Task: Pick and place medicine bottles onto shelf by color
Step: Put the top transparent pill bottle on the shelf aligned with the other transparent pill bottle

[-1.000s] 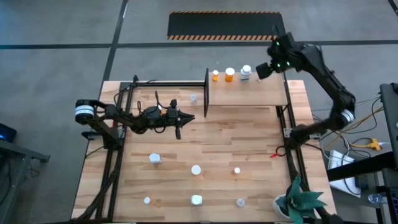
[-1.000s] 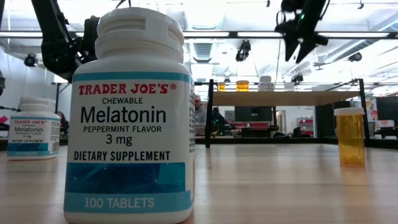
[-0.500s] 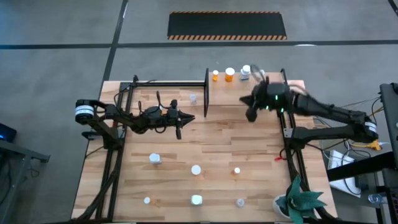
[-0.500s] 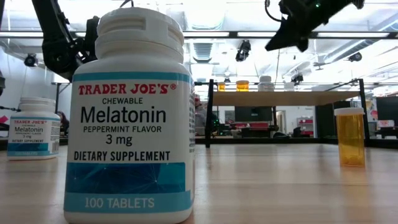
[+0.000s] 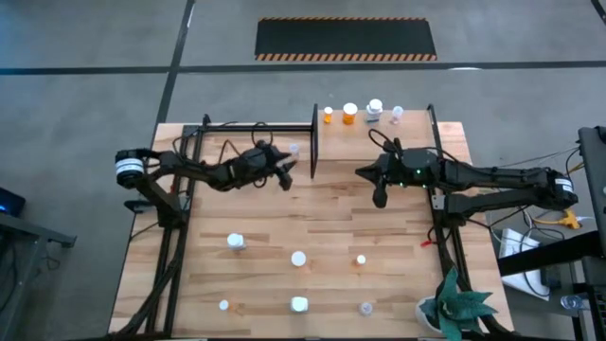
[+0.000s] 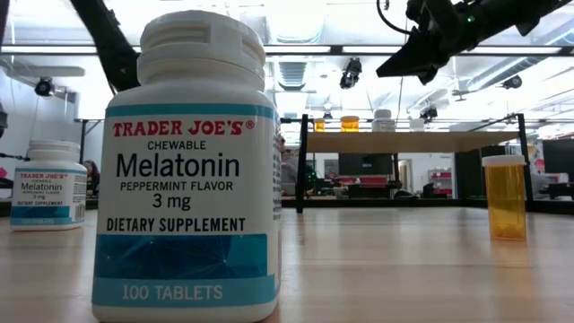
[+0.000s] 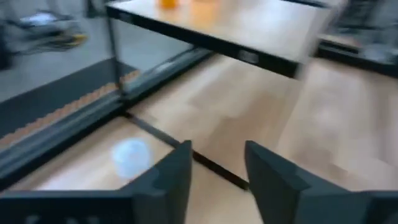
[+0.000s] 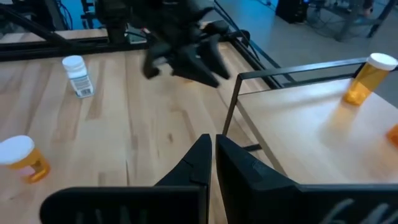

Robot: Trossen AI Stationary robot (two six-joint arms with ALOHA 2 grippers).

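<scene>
The shelf (image 5: 379, 142) stands at the table's far right. Two orange medicine bottles (image 5: 349, 113) and two white ones (image 5: 375, 109) stand along its far edge. Several more bottles (image 5: 298, 258) stand on the near half of the table. A small clear bottle (image 5: 294, 149) stands by the shelf's left post. My left gripper (image 5: 284, 170) is open just short of it (image 7: 129, 155) and beside it, with nothing between its fingers (image 7: 217, 168). My right gripper (image 5: 379, 192) hovers shut over the shelf's near edge (image 8: 213, 155).
Black frame bars (image 5: 256, 126) run along the far left, and thin posts (image 5: 314, 142) edge the shelf. A large melatonin bottle (image 6: 188, 170) stands close to the low camera, with a second one (image 6: 49, 184) and an orange bottle (image 6: 505, 197) farther off. A green plant (image 5: 454, 308) sits at the near right corner.
My right gripper has swung from the shelf's far edge back toward the table's near side and down, tipping from pointing down to nearly level. A small white bottle now shows where it was. My left gripper has moved toward the far edge and the clear bottle.
</scene>
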